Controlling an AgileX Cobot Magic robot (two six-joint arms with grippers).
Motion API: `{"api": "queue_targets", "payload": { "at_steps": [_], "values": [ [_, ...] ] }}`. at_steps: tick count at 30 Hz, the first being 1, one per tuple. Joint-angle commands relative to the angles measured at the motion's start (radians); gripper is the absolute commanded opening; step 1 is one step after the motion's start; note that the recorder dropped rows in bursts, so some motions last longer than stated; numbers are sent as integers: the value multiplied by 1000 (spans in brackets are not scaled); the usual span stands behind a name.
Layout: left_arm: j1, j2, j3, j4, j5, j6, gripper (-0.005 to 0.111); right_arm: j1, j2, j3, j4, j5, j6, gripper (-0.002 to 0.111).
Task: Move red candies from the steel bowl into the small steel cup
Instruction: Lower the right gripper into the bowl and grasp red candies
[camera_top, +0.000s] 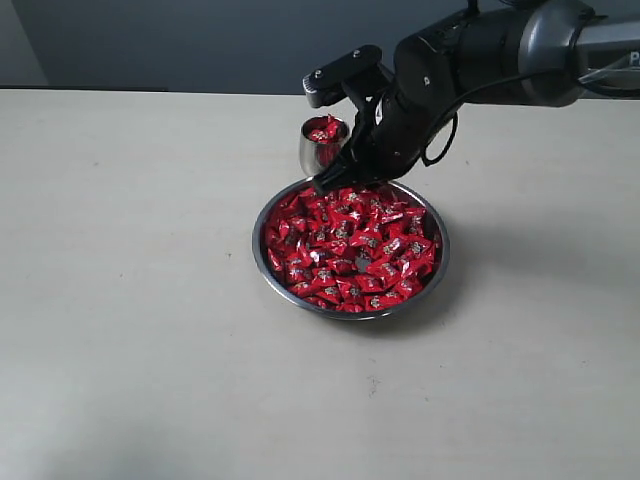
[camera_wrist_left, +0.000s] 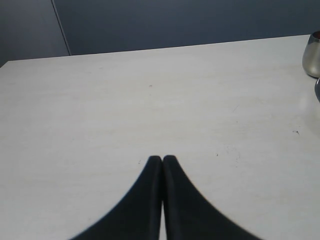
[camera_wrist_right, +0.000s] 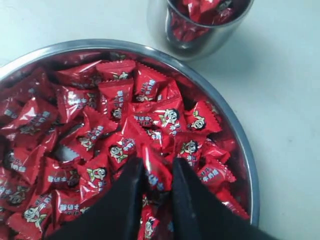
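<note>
The steel bowl (camera_top: 275, 270) (camera_wrist_right: 239, 131) sits mid-table, heaped with red candies (camera_top: 350, 245) (camera_wrist_right: 115, 100). Just behind it stands the small steel cup (camera_top: 312, 152) (camera_wrist_right: 197, 42) with a few red candies inside. My right gripper (camera_top: 322, 186) (camera_wrist_right: 159, 170) is at the bowl's far rim, beside the cup, its black fingers shut on one red candy (camera_wrist_right: 156, 172) that stands on edge between them. My left gripper (camera_wrist_left: 162, 159) is shut on nothing above bare table; the cup (camera_wrist_left: 312, 55) shows at the edge of its view.
The pale tabletop (camera_top: 130, 300) stretches around the bowl on all sides. A dark wall (camera_top: 200, 40) runs behind the table's far edge. The right arm (camera_top: 480, 60) reaches in from the upper right, over the area behind the bowl.
</note>
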Motion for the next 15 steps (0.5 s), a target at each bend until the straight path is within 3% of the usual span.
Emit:
{"api": "queue_targets", "payload": {
  "at_steps": [1, 15],
  "values": [
    [-5, -5, -8, 2, -7, -1, 0, -3, -6, 5, 55, 22, -54, 4],
    [-5, -5, -8, 2, -7, -1, 0, -5, 103, 88, 58, -109, -123, 4]
  ]
}}
